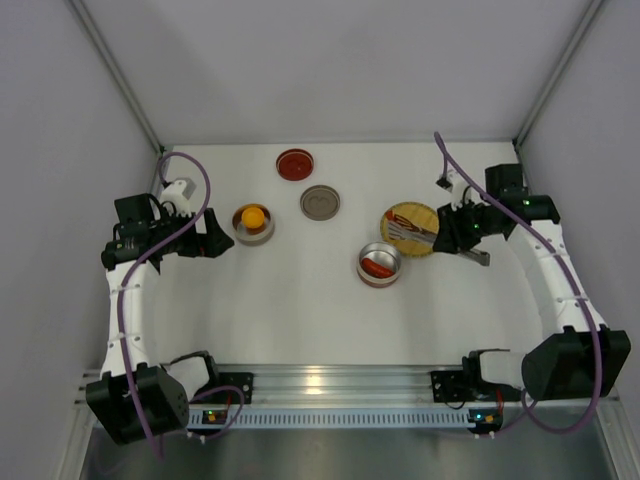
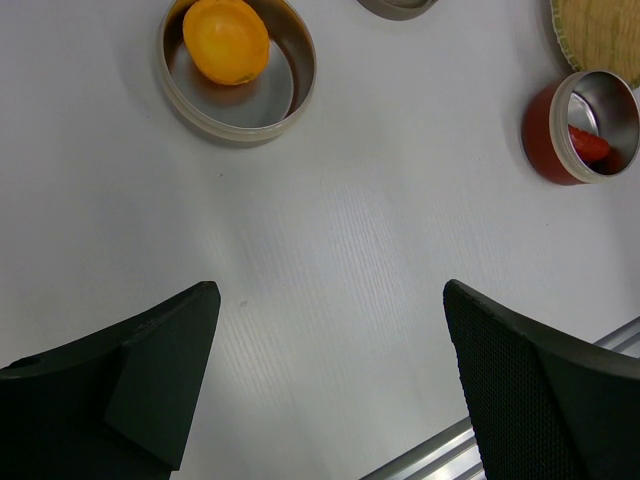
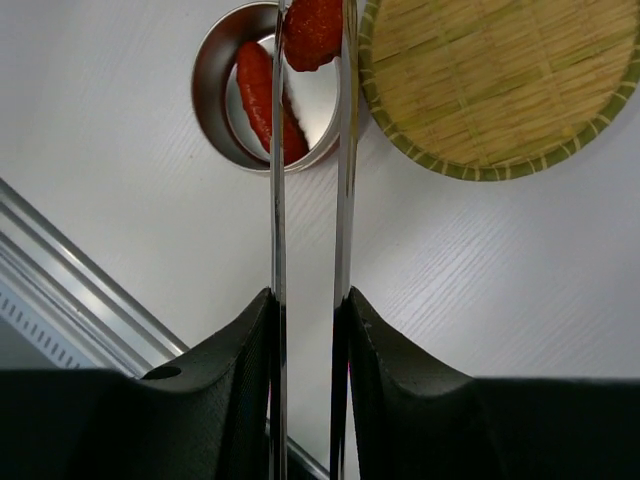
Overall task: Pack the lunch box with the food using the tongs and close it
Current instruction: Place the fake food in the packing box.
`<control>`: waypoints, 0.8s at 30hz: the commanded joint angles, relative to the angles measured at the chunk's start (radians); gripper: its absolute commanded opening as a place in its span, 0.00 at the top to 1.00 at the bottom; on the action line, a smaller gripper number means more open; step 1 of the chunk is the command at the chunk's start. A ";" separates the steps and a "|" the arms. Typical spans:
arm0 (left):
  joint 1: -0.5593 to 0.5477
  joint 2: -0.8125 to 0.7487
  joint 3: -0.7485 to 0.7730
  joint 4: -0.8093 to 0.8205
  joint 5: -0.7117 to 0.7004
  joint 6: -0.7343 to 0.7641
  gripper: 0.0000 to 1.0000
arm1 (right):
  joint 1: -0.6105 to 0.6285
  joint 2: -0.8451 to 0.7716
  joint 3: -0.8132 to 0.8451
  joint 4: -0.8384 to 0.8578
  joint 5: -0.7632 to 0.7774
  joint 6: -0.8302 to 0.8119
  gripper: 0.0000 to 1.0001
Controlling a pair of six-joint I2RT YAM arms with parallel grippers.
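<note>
My right gripper (image 3: 310, 300) (image 1: 452, 238) is shut on the tongs (image 3: 278, 190), squeezing their two slim metal arms close together. The tongs' tips pinch a red piece of food (image 3: 312, 30); in the top view it hangs over the left part of the yellow woven plate (image 1: 422, 216). A round lunch box tin (image 3: 210, 70) (image 1: 379, 278) holds another elongated red piece (image 3: 262, 95). A second tin (image 1: 240, 235) (image 2: 240, 125) holds the round orange piece (image 2: 226, 40). My left gripper (image 2: 330, 290) (image 1: 218, 240) stands open beside that tin, nothing between its fingers.
A red lid (image 1: 294, 163) and a grey lid (image 1: 320, 202) lie at the back of the table. The woven plate (image 3: 490, 80) sits right of the red-piece tin. A metal rail (image 1: 320, 385) runs along the near edge. Walls enclose the table.
</note>
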 commanded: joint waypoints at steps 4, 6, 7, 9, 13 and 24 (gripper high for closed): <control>0.006 -0.016 0.009 0.010 0.031 0.014 0.02 | 0.024 -0.005 0.062 -0.150 -0.113 -0.204 0.78; 0.006 -0.016 0.009 0.011 0.031 0.014 0.02 | 0.032 0.001 0.067 -0.167 -0.107 -0.228 0.79; 0.006 -0.016 0.009 0.011 0.032 0.014 0.02 | 0.036 0.015 0.071 -0.173 -0.101 -0.234 0.80; 0.006 -0.015 0.009 0.013 0.034 0.013 0.02 | 0.040 0.024 0.075 -0.187 -0.096 -0.246 0.81; 0.006 -0.013 0.005 0.013 0.032 0.011 0.02 | 0.059 0.020 0.055 -0.174 -0.090 -0.246 0.81; 0.004 -0.015 0.003 0.010 0.031 0.017 0.02 | 0.095 0.032 0.026 -0.139 -0.029 -0.237 0.81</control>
